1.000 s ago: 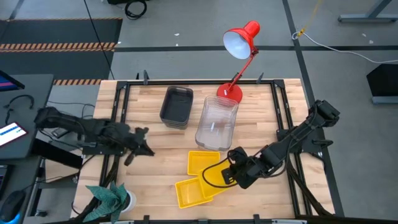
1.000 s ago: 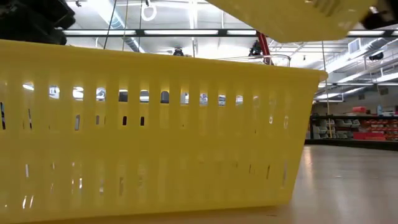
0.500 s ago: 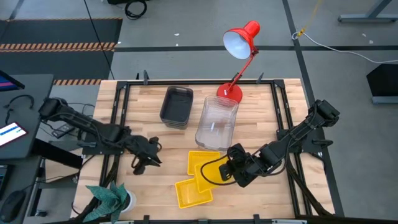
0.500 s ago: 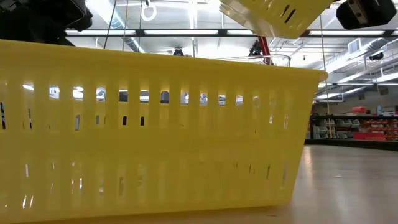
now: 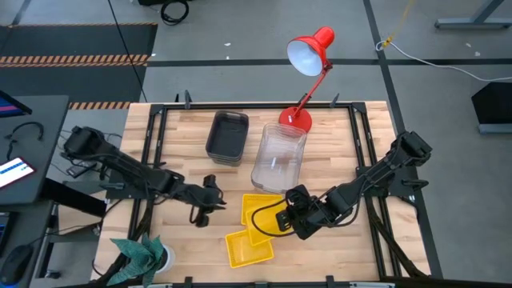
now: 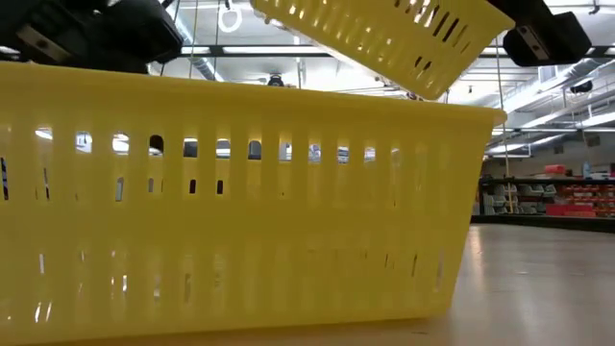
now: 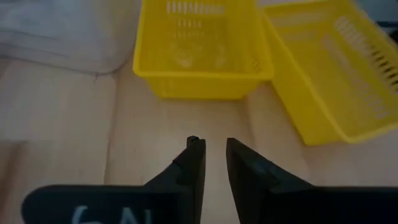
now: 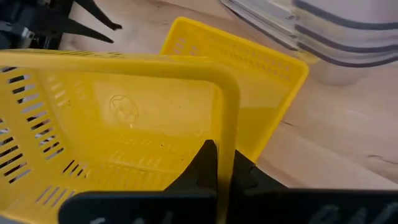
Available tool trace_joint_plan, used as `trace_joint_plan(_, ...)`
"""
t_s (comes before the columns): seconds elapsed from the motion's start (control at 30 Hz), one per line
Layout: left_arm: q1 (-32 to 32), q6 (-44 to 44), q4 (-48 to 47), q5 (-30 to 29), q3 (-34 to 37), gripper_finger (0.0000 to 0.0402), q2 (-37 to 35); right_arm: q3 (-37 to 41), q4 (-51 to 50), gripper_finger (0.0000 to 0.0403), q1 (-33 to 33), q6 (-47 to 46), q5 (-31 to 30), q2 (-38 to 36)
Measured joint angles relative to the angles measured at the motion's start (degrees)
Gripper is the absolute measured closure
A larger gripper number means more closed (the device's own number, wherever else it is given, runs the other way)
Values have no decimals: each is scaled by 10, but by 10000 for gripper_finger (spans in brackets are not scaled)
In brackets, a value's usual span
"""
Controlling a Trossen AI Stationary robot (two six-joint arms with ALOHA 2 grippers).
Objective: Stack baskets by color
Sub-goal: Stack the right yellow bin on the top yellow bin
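Three yellow baskets show. One (image 5: pixel 254 202) rests on the table beside the clear stack (image 5: pixel 280 156). One (image 5: pixel 248 250) sits by the near edge and fills the low view (image 6: pixel 240 221). The third (image 8: pixel 112 112) is tilted in the air, with my right gripper (image 8: pixel 222 163) shut on it; it also shows in the low view (image 6: pixel 384 38). My left gripper (image 7: pixel 214 152) hovers over bare wood left of the yellow baskets, pointing at them, its fingers a narrow gap apart with nothing between. The dark grey stack (image 5: pixel 226 138) stands at the far left. My right gripper pinches the lifted yellow basket's rim (image 8: pixel 227 118) at one end wall, one finger inside the basket and one outside. The fingers come slanting down from the table's right. The basket is clear of the table, tilted, above the yellow basket (image 8: pixel 261 74) that rests beside the clear stack.
A red desk lamp (image 5: pixel 308 56) stands at the far edge, its base (image 5: pixel 294 120) just behind the clear stack. A green plant (image 5: pixel 140 252) sits at the near left corner. Bare wood lies at the table's left and right sides.
My left gripper has travelled toward the table's right and near side, sinking a little, and now stands close to the yellow baskets. My right gripper has edged toward the table's left. Its held basket has tipped and dropped lower over the other yellow baskets.
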State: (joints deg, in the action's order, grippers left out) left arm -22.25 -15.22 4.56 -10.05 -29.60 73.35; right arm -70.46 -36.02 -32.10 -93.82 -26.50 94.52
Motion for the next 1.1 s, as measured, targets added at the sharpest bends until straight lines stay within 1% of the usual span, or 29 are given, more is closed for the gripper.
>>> trace_joint_plan(0.17,9,9,67,-28,0,343,63,0,-17,403,0,-8,-9,0)
trace_joint_plan(0.33,19,9,138,-28,-1,349,122,0,-28,402,0,-15,-15,1)
trace_joint_plan(0.53,19,11,169,-29,-23,349,178,0,-52,402,-6,-23,-8,1)
trace_joint_plan(0.7,20,29,219,-42,-47,349,229,1,-79,402,-16,-37,-4,1)
trace_joint_plan(0.9,22,51,217,-44,-97,349,279,1,-96,402,-28,-43,7,1)
trace_joint_plan(1.1,22,70,218,-43,-152,349,324,1,-134,402,-39,-57,21,0)
